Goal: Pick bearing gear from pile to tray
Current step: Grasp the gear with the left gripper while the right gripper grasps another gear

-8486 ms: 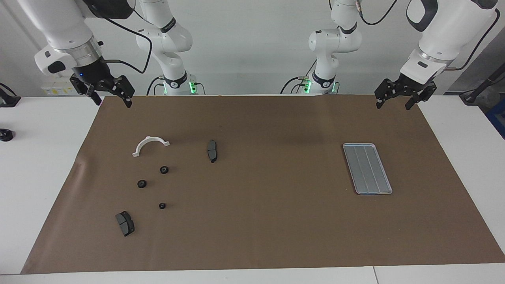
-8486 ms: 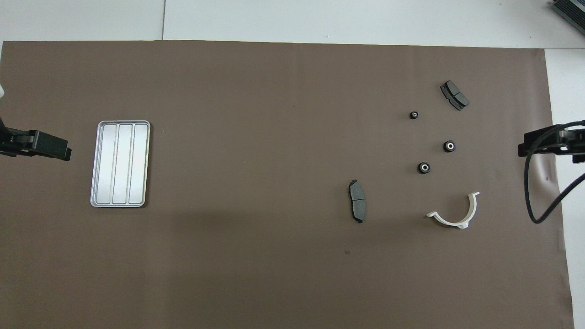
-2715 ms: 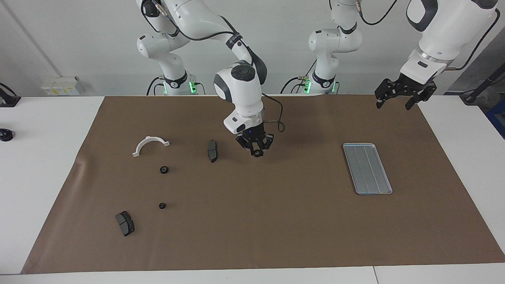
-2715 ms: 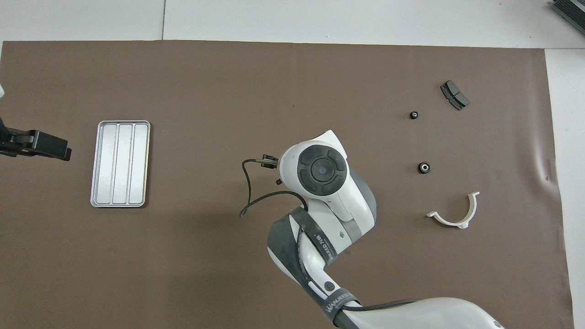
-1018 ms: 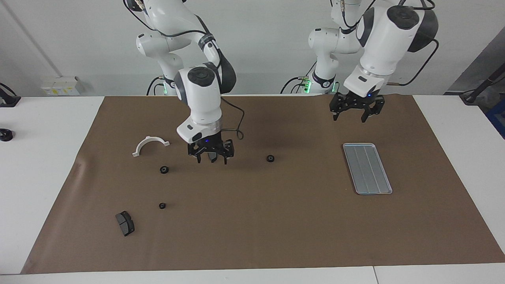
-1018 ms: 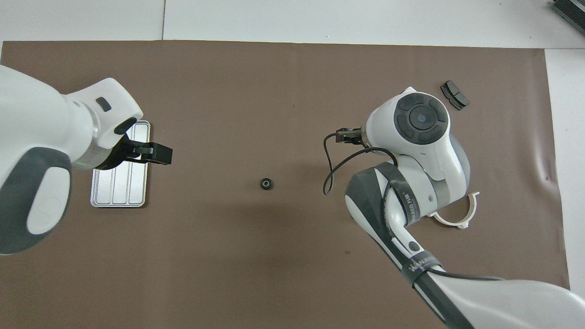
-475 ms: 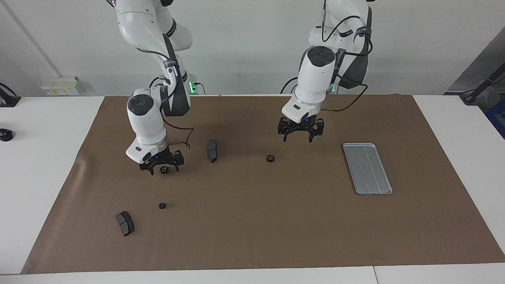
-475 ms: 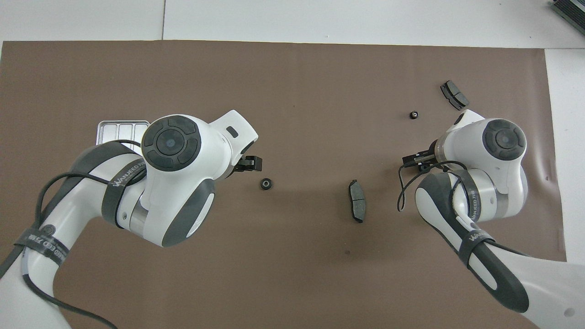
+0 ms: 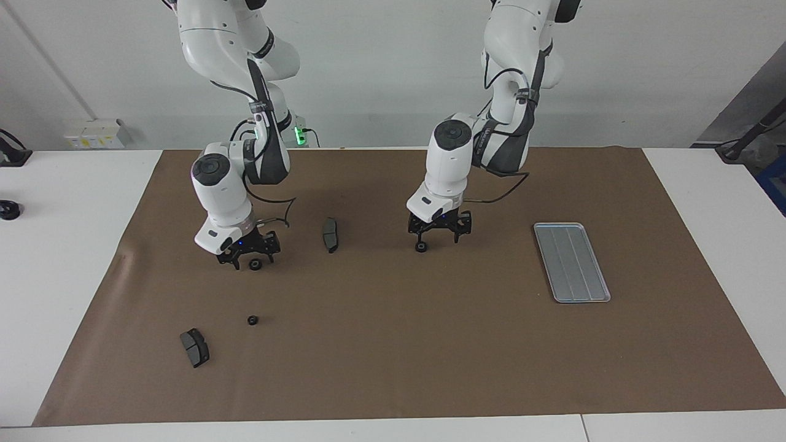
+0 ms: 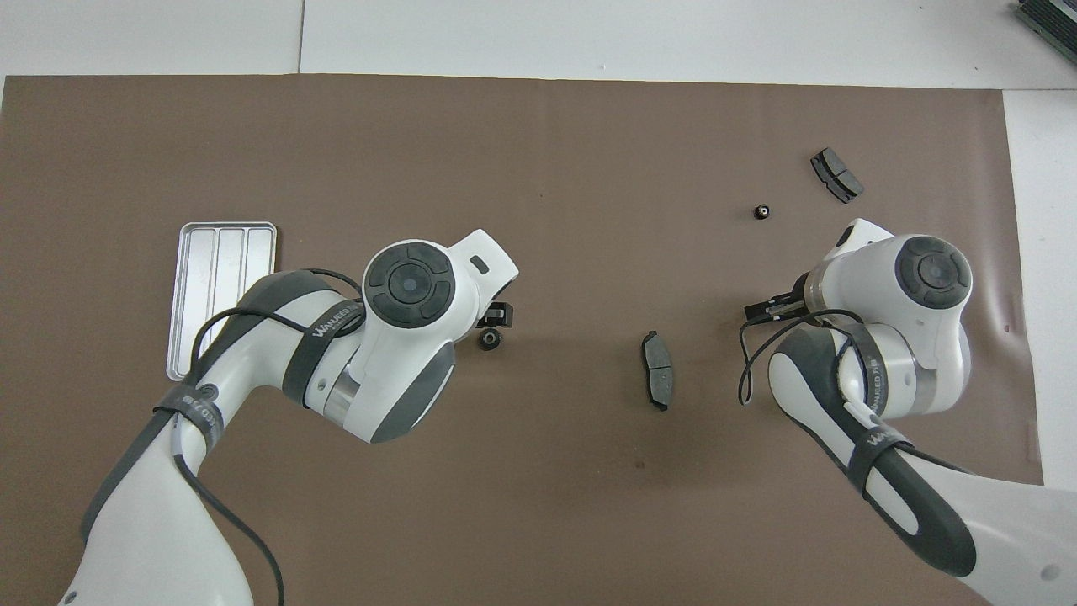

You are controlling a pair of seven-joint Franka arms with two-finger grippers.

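Now down over mid-bench: left gripper (image 9: 437, 236) spread, unclenched fingers (image 9: 420, 232) flanking the bearing gear (image 9: 421, 247) just beneath, tray (image 9: 571, 262) toward the left arm's bench edge. Right gripper (image 9: 249, 256) likewise agape around another gear (image 9: 255, 264).

The white half-ring bracket shows in neither view: the right arm (image 9: 224, 184) stands over its place. From overhead the right arm's wrist covers the gear (image 9: 255, 264) under its own gripper, and the left arm's wrist hides most of the left gripper (image 9: 438, 234). Both arms are cut off by the bottom edge overhead. The smallest gear (image 10: 762, 211) is too small to show teeth
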